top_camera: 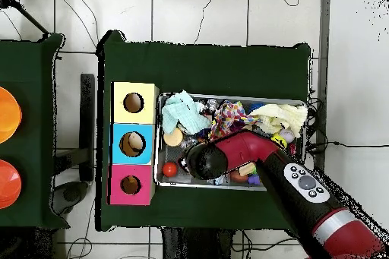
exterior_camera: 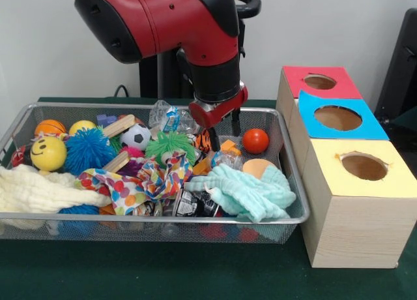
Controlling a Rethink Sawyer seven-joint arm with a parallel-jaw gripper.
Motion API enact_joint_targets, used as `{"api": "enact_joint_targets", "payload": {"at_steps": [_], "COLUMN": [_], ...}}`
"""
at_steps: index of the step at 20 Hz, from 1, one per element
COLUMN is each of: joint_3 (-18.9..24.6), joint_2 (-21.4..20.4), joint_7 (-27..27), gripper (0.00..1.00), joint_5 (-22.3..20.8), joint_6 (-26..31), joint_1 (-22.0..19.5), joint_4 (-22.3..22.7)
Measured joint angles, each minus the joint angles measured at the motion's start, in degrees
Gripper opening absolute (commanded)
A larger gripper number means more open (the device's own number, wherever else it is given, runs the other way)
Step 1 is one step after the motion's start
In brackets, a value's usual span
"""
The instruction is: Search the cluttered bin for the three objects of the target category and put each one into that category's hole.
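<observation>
One gripper [exterior_camera: 224,136] hangs empty over the bin [exterior_camera: 290,182], fingers parted. The red ball [exterior_camera: 255,141] lies just to its left.

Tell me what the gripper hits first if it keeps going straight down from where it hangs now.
Probably the orange block lying right under the gripper, next to the clear plastic wrapper. Depth is hard to judge from the front, so it could touch the wrapper first. The red ball sits off to the side.
</observation>
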Motion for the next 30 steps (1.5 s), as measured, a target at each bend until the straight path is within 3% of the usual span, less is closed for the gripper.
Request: {"api": "enact_joint_targets", "payload": {"at_steps": [30], "joint_3": [0.0], "joint_2": [-0.5], "joint_7": [0.0], "gripper": [1.00], "joint_5": [0.0], "joint_6": [0.0], "joint_1": [-4.1], "joint_4": [5.2]}}
